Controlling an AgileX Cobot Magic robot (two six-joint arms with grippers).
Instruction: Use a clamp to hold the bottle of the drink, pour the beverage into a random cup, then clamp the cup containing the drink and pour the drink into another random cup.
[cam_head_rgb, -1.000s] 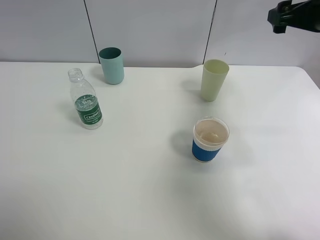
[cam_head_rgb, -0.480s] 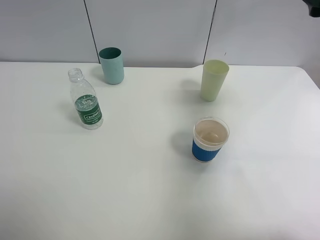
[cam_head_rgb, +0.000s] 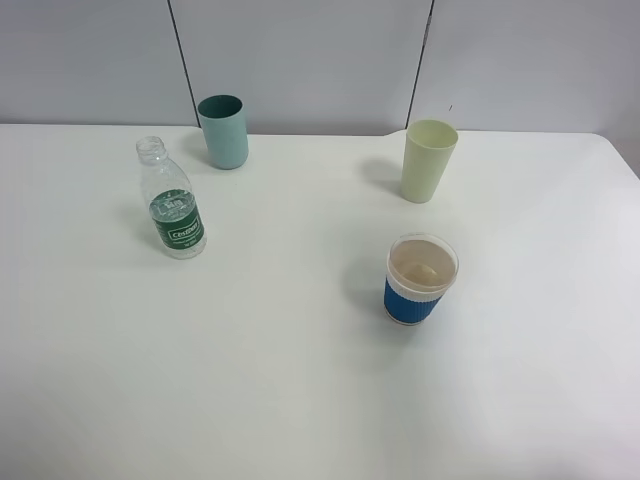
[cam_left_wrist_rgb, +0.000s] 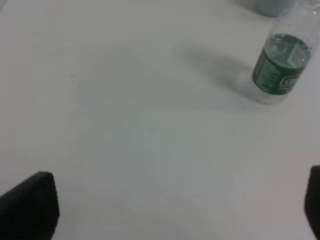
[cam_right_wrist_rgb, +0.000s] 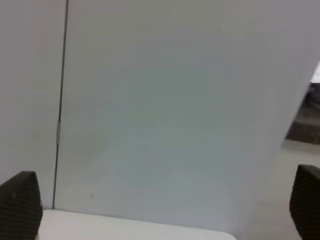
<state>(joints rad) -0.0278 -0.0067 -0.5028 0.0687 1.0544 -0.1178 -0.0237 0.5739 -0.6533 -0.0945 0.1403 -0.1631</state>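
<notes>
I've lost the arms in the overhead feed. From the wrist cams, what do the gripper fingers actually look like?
Only fingertips show. The left gripper has two black, blocky fingers at the frame's corners, blurred, with a matte look. The right gripper has similar dark fingers with a fine dotted or knurled texture. No cables, labels, housings or arm links are visible in any view, so I can't describe those.

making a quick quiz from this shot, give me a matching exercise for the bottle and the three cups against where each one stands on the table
Things:
1. bottle
2. dark teal cup
3. pale yellow-green cup
4. blue-sleeved paper cup

Places, as the high camera sees them:
A. far side, right of the middle, by the wall
B. nearest the camera, right of the middle
C. left side, in front of the teal cup
D. far side, left of the middle, by the wall

Pairs: 1-C, 2-D, 3-A, 4-B
</notes>
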